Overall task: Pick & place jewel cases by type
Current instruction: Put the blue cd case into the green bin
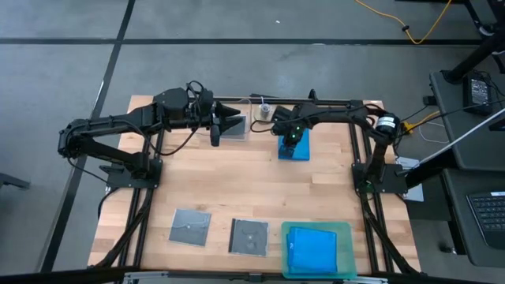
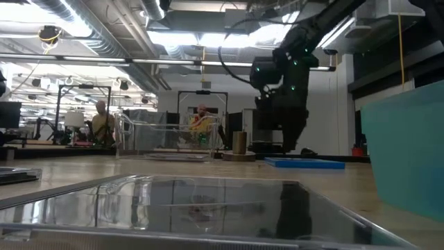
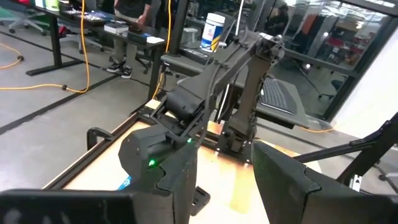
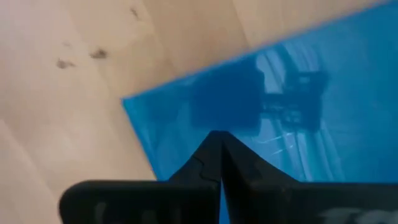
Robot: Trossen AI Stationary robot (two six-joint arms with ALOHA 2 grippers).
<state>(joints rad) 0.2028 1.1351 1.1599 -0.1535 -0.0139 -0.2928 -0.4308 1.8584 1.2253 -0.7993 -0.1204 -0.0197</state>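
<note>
A bright blue jewel case [image 1: 294, 147] lies flat on the table near its far edge. My right gripper [image 1: 292, 139] hangs over it, pointing down, fingers shut; in the right wrist view the joined tips [image 4: 219, 140] sit over the blue case [image 4: 292, 106] near one corner. My left gripper [image 1: 233, 122] is open and level above the clear tub [image 1: 235, 128], holding nothing. Two grey-black square cases [image 1: 190, 227] [image 1: 248, 237] lie flat at the near edge. Another blue case [image 1: 312, 248] rests in the teal tray [image 1: 344, 230]. My right gripper comes at the blue case [image 4: 186, 124] from above with shut fingers, near a corner. The case lies flat on the table. Whether the tips touch its surface or stop just above it, I cannot tell.
A small brownish cylinder on a round base stands by the tub at the far edge. Bare wood spans the middle of the table [image 1: 237, 177]. The arm bases stand at the left and right edges. People sit in the room beyond the tub [image 2: 166, 139].
</note>
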